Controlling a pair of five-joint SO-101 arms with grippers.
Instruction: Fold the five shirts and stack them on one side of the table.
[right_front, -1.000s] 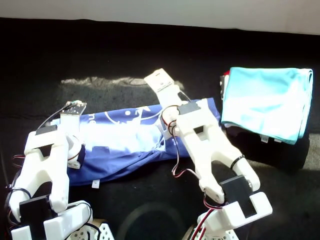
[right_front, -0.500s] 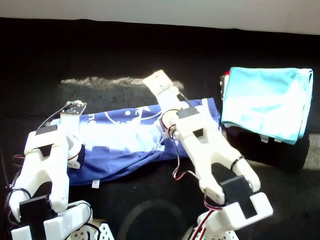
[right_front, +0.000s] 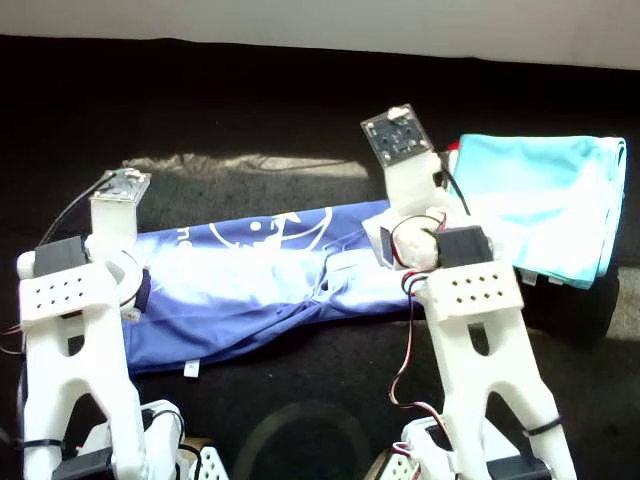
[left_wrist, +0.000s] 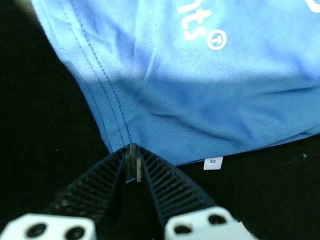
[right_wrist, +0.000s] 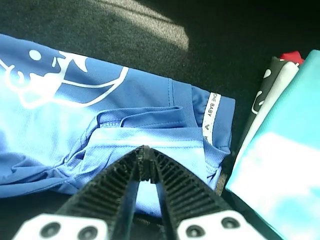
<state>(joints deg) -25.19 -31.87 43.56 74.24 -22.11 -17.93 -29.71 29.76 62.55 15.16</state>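
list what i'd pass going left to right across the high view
left arm → blue shirt spread flat → right arm → folded turquoise shirt

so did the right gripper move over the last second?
Yes. The right gripper shifted along the blue shirt toward the folded turquoise shirt, which stayed put.

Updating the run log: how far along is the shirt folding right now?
Done: a stack topped by the turquoise shirt sits on the right; layers beneath show, count unclear. In hand: the blue shirt lies partly folded, left gripper shut above its hem corner, right gripper shut near its collar end. Remaining: finish folding and stack it.
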